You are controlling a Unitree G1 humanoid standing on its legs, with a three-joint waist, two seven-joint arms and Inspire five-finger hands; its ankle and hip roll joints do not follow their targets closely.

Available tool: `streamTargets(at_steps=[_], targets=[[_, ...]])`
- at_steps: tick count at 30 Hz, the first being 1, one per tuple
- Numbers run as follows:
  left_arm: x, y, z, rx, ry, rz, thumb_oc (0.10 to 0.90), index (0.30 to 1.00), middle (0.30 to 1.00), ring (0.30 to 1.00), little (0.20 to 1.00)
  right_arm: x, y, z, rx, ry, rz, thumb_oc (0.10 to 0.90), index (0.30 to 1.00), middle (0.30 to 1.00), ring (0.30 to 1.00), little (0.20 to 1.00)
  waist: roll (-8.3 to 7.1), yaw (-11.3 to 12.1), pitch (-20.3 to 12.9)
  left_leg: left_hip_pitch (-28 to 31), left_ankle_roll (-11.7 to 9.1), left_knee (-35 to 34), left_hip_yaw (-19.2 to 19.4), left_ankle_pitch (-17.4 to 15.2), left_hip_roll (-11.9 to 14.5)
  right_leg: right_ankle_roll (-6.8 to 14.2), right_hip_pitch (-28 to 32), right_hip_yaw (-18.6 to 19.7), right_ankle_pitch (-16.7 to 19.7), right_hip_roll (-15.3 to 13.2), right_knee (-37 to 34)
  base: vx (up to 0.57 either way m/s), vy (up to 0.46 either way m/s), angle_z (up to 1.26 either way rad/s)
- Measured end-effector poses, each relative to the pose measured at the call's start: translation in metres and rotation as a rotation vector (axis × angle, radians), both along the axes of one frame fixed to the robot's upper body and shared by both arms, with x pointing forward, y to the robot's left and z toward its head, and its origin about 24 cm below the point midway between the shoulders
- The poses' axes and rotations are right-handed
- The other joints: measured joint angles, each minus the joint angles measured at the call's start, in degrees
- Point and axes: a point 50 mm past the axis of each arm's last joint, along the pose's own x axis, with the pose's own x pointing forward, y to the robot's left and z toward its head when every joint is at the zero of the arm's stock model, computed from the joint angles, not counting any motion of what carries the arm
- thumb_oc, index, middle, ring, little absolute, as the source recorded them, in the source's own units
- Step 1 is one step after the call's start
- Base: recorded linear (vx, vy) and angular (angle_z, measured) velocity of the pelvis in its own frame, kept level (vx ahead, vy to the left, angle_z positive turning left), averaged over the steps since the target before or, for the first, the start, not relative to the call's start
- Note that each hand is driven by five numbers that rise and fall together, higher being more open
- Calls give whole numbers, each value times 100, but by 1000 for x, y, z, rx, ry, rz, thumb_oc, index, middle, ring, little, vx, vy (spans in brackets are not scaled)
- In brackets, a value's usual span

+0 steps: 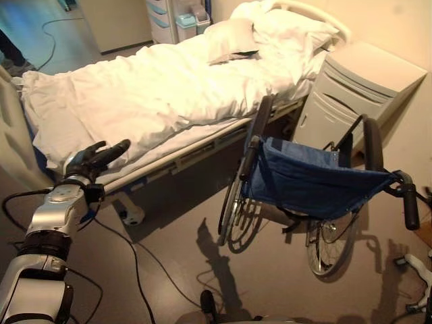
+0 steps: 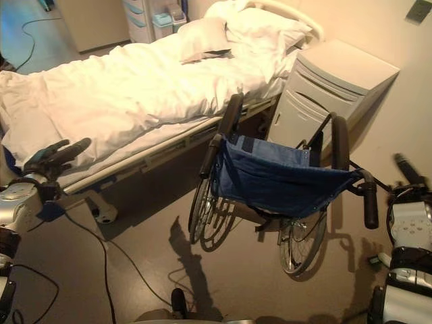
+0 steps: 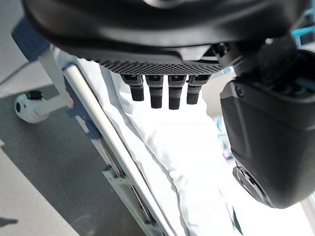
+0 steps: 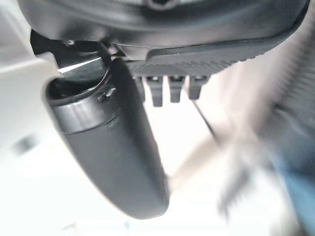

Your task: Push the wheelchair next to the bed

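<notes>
A wheelchair [image 1: 310,182] with a blue fabric back and black push handles stands close beside the bed [image 1: 155,94], near its head end. The bed carries a white duvet and a pillow [image 1: 233,37]. My left hand [image 1: 98,156] hovers open, fingers straight, by the bed's side rail [image 3: 98,128], far left of the wheelchair. Just right of the wheelchair's right push handle [image 2: 370,202] is my right hand [image 2: 408,169], apart from it. Its fingers [image 4: 170,91] are straight and hold nothing.
A grey bedside cabinet [image 1: 364,94] stands against the wall behind the wheelchair. A drawer cart [image 1: 162,17] sits beyond the bed. A bed castor [image 1: 128,214] rests on the floor near my left arm. A person's shoe [image 1: 13,64] shows at the far left.
</notes>
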Motion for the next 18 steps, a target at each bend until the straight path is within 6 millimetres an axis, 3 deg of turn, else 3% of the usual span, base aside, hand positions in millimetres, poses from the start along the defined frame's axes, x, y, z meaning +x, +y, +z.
streamTargets(at_steps=[2, 3, 5, 7, 10, 13, 16, 17, 18], targets=[[0, -12, -2, -1, -22, -8, 800, 900, 900, 900, 900, -12, -11, -3, -534, 753, 116, 800, 900, 900, 900, 900, 148, -24, 13, 71, 37, -141, -70, 80, 78, 87, -206, 105, -185, 19, 348, -70, -52, 38], [0, -20, 1, -5, -42, -28, 800, 900, 900, 900, 900, -33, -30, 7, -939, 1322, 243, 800, 900, 900, 900, 900, 196, 119, 29, 65, 45, -141, -130, 69, 18, 69, -318, 370, -178, 14, 289, -18, -41, 23], [-9, -11, -7, 3, -14, 28, 800, 900, 900, 900, 900, -38, -39, 34, -1060, 1516, 244, 800, 900, 900, 900, 900, 257, 36, -15, 98, 36, -142, -146, 67, -38, 61, -272, 394, -138, 4, 183, -25, -47, 16], [-15, -3, -15, 2, 8, 66, 800, 900, 900, 900, 900, -41, -44, 55, -1135, 1566, 184, 800, 900, 900, 900, 900, 317, 56, -49, 125, -19, -142, -45, 31, -4, 57, -282, 490, -134, 23, 183, -23, -32, -15], [-23, 4, -23, -3, 34, 103, 800, 900, 900, 900, 900, -49, -48, 70, -1142, 1455, 74, 800, 900, 900, 900, 900, 290, 40, -46, 158, -32, -141, 77, 22, 60, 43, -294, 610, -124, 65, 183, -7, 0, -22], [-26, 3, -31, -11, 51, 101, 800, 900, 900, 900, 900, -59, -50, 69, -841, 824, -44, 800, 900, 900, 900, 900, 237, -19, -60, 194, -42, -142, 147, 0, 72, 34, -297, 689, -117, 64, 185, 13, 14, -16], [-26, 3, -36, -32, 59, 99, 800, 900, 900, 900, 900, -76, -58, 42, -360, 172, -178, 800, 900, 900, 900, 900, 134, -22, -117, 250, -50, -143, 242, -26, 90, 29, -282, 820, -112, 67, 192, 8, 23, -19], [-27, 3, -38, -36, 66, 100, 800, 900, 900, 900, 900, -80, -58, 25, -226, 38, -216, 800, 900, 900, 900, 900, 110, -50, -131, 267, -51, -143, 255, -29, 98, 22, -282, 843, -107, 70, 204, -17, 6, -17], [-27, 3, -39, -40, 69, 99, 800, 900, 900, 900, 900, -83, -59, 17, -176, 12, -232, 800, 900, 900, 900, 900, 111, -66, -132, 268, -57, -143, 262, -33, 97, 8, -282, 846, -96, 70, 200, 1, 12, -7]])
